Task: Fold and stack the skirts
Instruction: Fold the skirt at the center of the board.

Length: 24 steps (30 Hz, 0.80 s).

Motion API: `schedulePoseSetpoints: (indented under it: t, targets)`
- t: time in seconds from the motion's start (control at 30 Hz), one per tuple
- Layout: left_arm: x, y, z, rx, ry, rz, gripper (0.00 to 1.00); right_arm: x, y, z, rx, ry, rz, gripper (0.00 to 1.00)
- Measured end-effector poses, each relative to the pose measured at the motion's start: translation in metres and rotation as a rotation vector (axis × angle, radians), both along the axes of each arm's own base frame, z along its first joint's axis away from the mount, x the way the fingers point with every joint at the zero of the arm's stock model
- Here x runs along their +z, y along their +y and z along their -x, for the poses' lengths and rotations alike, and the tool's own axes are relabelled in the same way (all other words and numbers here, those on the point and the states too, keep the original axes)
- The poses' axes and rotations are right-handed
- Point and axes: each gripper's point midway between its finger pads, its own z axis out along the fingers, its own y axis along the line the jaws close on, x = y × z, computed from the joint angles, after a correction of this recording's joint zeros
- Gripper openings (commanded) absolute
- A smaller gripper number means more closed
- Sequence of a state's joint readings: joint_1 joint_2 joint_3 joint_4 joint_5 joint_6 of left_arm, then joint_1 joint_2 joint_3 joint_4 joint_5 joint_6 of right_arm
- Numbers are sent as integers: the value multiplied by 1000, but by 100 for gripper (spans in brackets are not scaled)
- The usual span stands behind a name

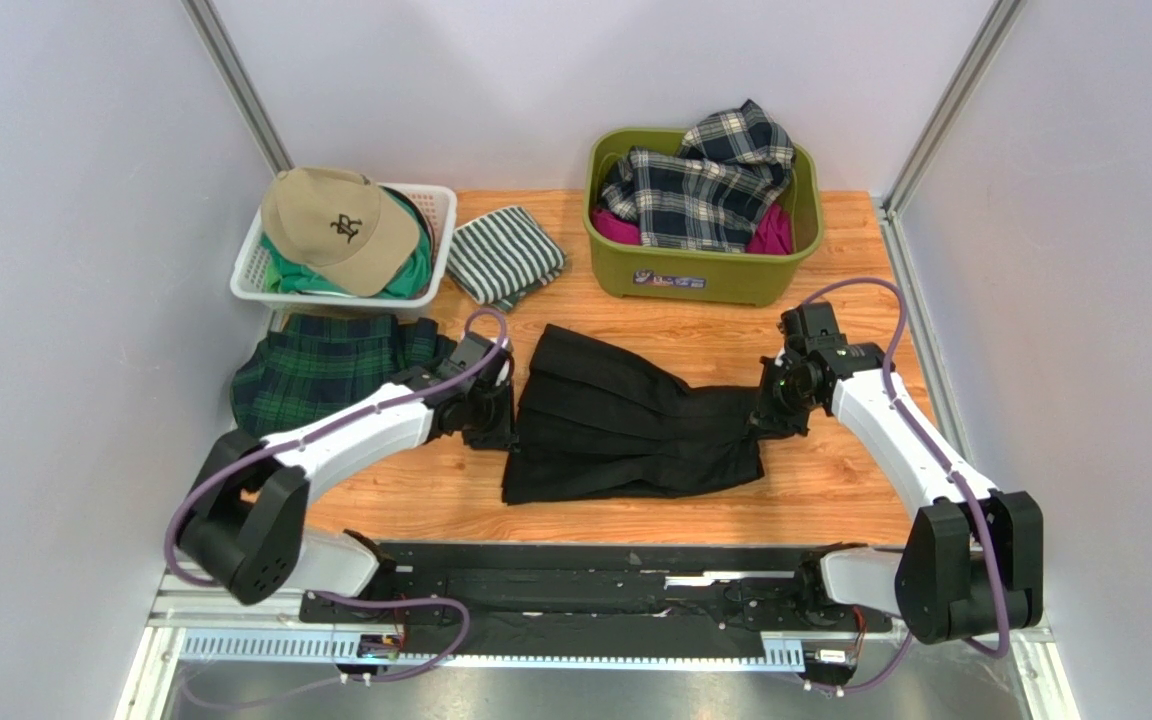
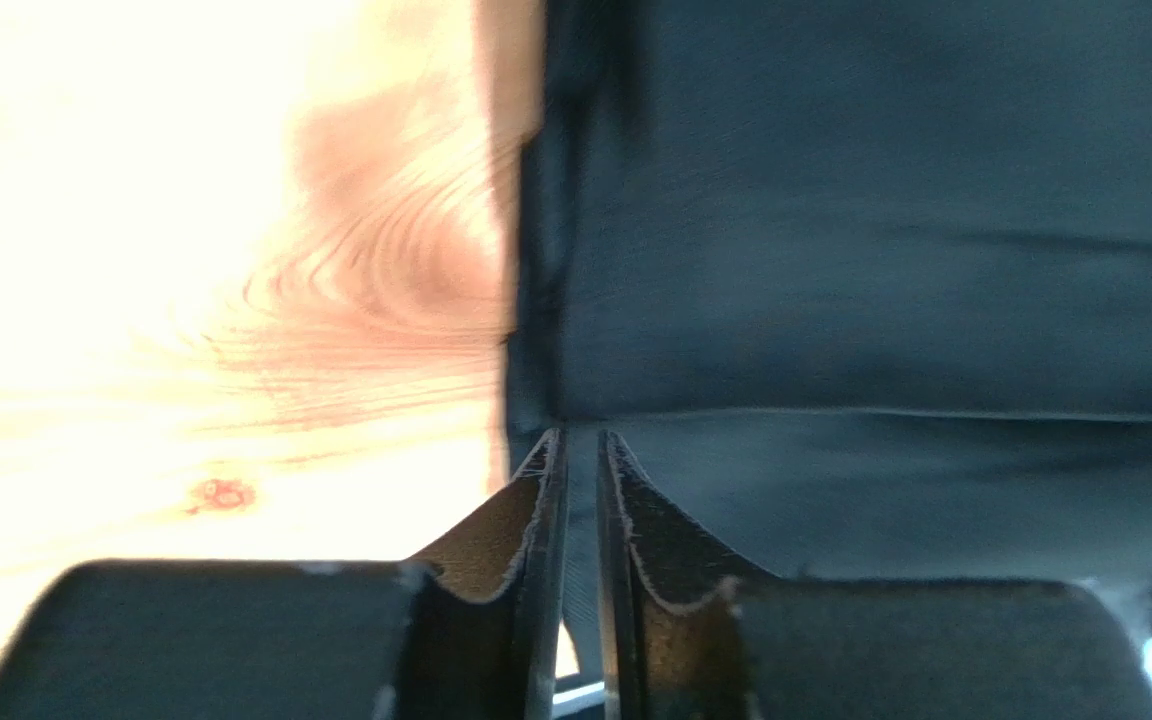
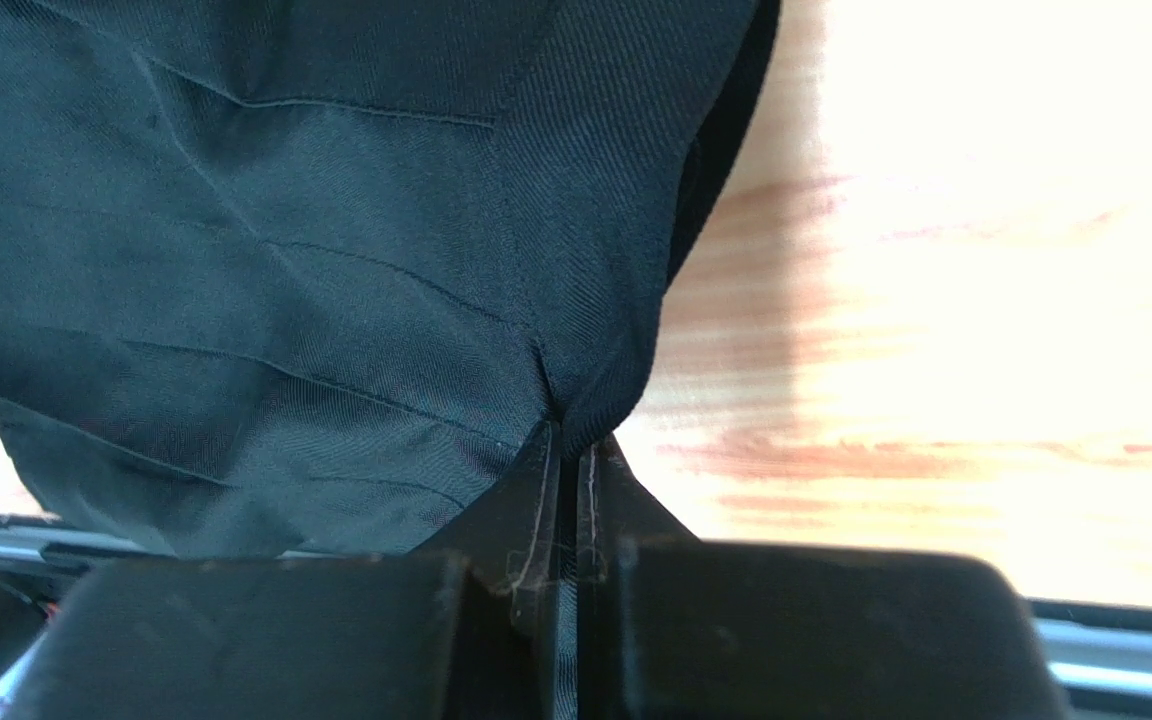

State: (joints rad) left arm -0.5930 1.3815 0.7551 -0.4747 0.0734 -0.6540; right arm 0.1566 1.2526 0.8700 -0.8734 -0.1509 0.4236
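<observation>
The black skirt [image 1: 627, 420] lies spread on the wooden table [image 1: 838, 495] between my two arms. My left gripper [image 1: 498, 426] is at its left edge; in the left wrist view [image 2: 581, 443] the jaws stand a narrow slit apart, with the skirt's hem [image 2: 868, 270] just beyond the tips. My right gripper [image 1: 766, 408] is shut on the skirt's right edge, and the cloth [image 3: 267, 255] bunches into the tips [image 3: 573, 435]. The dark green tartan skirt [image 1: 312, 375] lies at the left, partly under my left arm. The navy-white plaid skirt [image 1: 702, 188] sits in the green bin [image 1: 687, 278].
A white basket [image 1: 437, 203] at the back left holds a tan cap [image 1: 334, 225] over green cloth. A folded green-and-white striped cloth [image 1: 504, 255] lies beside it. Pink cloth shows in the green bin. White walls close in on three sides.
</observation>
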Motion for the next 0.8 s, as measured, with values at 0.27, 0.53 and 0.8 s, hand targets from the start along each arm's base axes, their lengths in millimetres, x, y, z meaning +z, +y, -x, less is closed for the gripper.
schedulePoseSetpoints:
  t: [0.27,0.53,0.8]
  targets:
    - [104,-47,-34,-108,-277,159,29,9,-1,6,7,12,3,0]
    - [96,-174,37,-580,-203,321,11,16,1,4,9,5,-5,0]
    - [-2,-189,66,-662,32,209,3,37,3,-2,12,-41,-18,0]
